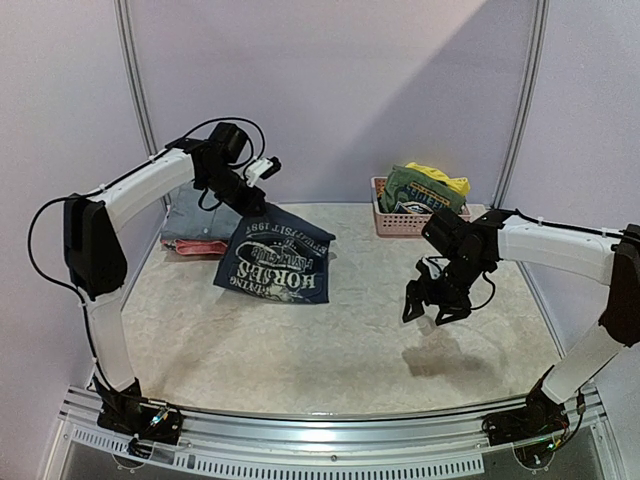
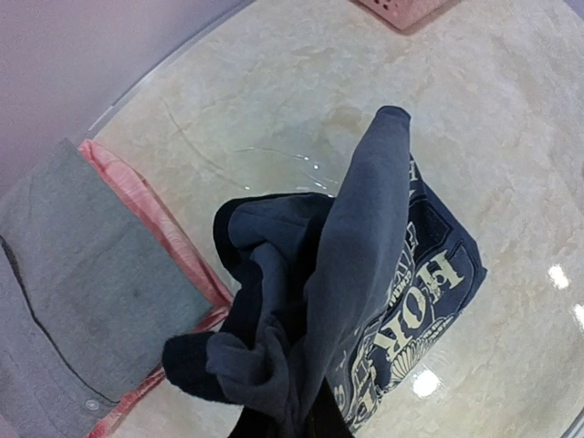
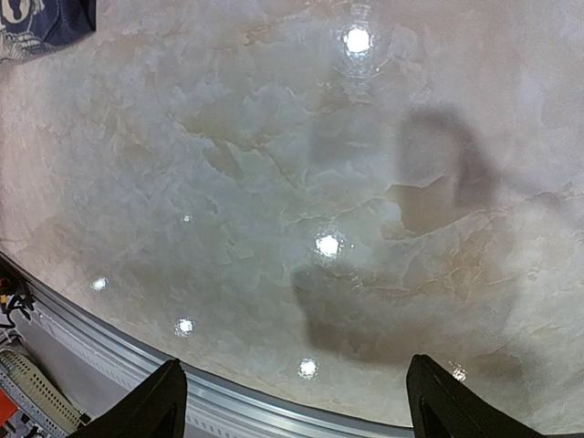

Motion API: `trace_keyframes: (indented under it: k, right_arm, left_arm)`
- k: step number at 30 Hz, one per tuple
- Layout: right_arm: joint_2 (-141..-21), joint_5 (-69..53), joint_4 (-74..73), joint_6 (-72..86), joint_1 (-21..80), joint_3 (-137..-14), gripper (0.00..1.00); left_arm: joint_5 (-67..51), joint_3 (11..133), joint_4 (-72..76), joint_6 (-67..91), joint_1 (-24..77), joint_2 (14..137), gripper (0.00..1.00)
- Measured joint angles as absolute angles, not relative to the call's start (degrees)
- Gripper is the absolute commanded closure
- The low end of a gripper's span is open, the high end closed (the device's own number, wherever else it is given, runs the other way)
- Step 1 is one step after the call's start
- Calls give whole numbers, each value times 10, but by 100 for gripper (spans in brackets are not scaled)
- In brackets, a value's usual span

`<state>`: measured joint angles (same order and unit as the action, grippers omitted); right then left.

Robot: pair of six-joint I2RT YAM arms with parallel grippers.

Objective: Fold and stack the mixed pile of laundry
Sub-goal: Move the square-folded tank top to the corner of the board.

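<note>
A navy top with white lettering (image 1: 275, 255) hangs by one corner from my left gripper (image 1: 252, 203), which is shut on it; its lower part rests on the table. In the left wrist view the navy top (image 2: 365, 265) bunches over my fingers and hides them. A folded grey shirt (image 1: 195, 215) lies on a pink striped piece (image 1: 200, 246) at the back left; the wrist view shows the grey shirt (image 2: 73, 274) too. A green printed tee (image 1: 420, 190) and a yellow piece (image 1: 443, 178) fill the pink basket. My right gripper (image 1: 436, 305) hovers open above bare table, holding nothing.
The pink slatted basket (image 1: 400, 222) stands at the back right against the wall. A metal rail (image 1: 320, 430) runs along the near table edge, also seen as the rail (image 3: 237, 401) under my right gripper (image 3: 297, 401). Walls enclose the table on three sides.
</note>
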<state>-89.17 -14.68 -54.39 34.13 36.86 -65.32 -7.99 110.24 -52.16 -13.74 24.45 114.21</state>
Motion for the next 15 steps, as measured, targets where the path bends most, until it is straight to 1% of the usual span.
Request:
trace_keyframes:
  k: [15]
  right_arm:
    - [-895,-147,-544,334,369,-658,15]
  left_arm:
    - [-20,1236,-559,-175,182,1147,100]
